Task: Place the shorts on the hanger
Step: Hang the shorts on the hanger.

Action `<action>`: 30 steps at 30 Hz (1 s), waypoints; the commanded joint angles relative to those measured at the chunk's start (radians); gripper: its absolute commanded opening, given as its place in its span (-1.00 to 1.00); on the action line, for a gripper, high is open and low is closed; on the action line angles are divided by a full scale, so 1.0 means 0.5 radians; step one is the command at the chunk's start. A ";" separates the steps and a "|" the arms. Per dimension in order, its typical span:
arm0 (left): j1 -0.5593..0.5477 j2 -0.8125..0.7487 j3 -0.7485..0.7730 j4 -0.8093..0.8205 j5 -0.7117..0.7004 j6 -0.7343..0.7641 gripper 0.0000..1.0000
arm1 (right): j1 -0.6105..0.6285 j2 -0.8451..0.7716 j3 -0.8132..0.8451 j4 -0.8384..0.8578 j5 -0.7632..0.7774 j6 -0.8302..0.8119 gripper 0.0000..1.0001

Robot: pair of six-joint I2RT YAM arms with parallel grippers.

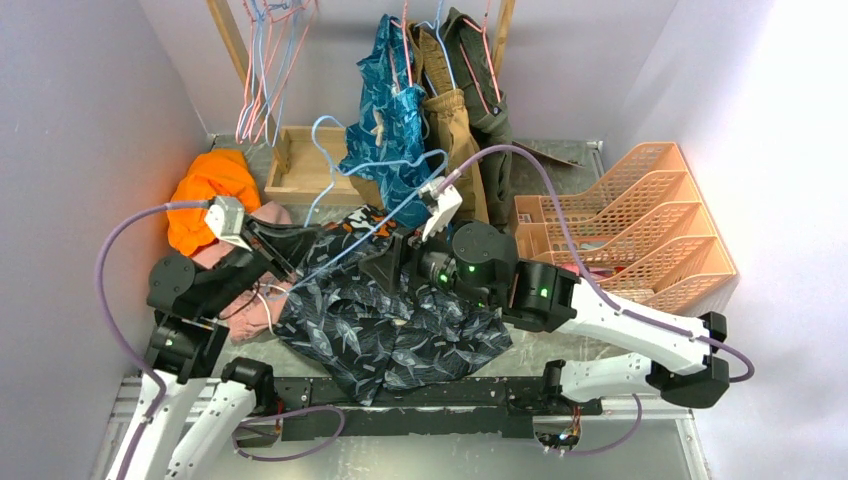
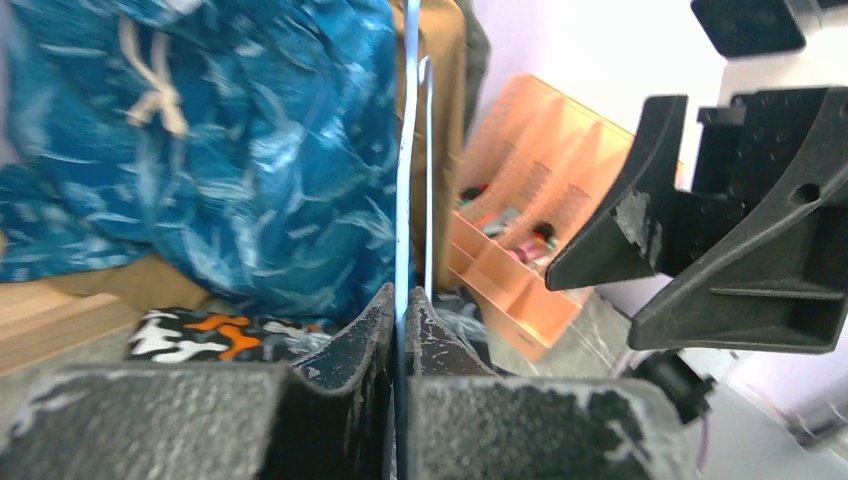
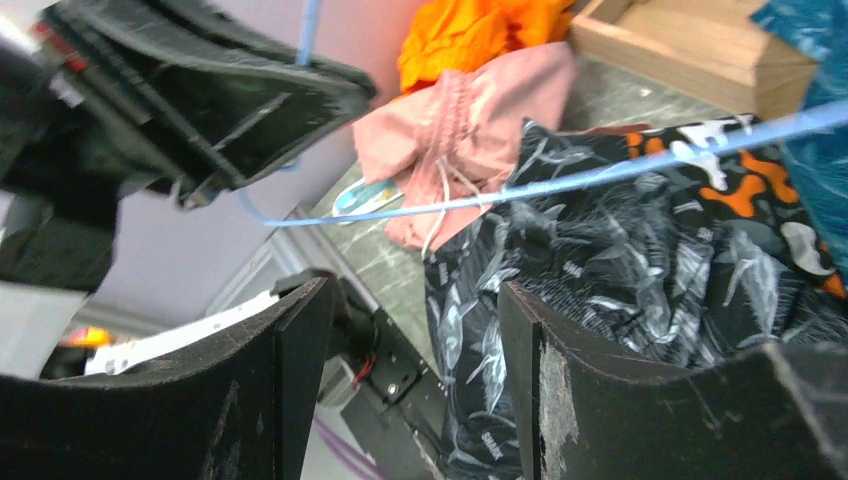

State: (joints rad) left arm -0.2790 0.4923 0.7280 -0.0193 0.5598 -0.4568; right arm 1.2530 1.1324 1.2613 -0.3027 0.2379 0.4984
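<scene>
Light-blue wire of the hanger [image 2: 403,220] is pinched in the fully closed left gripper [image 2: 400,300] and held off the bench [image 1: 640,455]. The right gripper [image 3: 415,300] is spread wide and holds nothing, poised high above the shorts [image 1: 400,330]. The shorts lie rumpled flat on the bench under the hanger, not yet draped. Judged early: hanger secured, shorts to be lifted and put over the wire. In the top view the hanger's long axis runs diagonally, near-left to far-right, hook toward the back. The shorts spread roughly left-right; waist direction cannot be told.
</scene>
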 commanded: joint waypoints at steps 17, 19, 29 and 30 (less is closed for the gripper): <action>-0.013 0.174 0.589 -0.843 -0.916 0.332 -0.86 | 0.098 0.739 0.928 0.259 0.704 0.200 0.81; -0.013 0.180 0.579 -0.829 -0.907 0.333 -0.86 | 0.097 0.830 1.011 0.242 0.769 0.208 0.82; -0.011 0.093 0.651 -0.887 -0.825 0.480 -0.86 | 0.099 0.902 0.991 0.306 0.694 0.233 0.82; -0.012 0.079 0.686 -0.915 -0.834 0.506 -0.86 | 0.100 0.869 0.957 0.324 0.667 0.223 0.81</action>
State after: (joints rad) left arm -0.2810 0.5678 1.0138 -0.4374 0.1394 -0.2676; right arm 1.2980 1.6192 1.7695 -0.1978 0.5724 0.6052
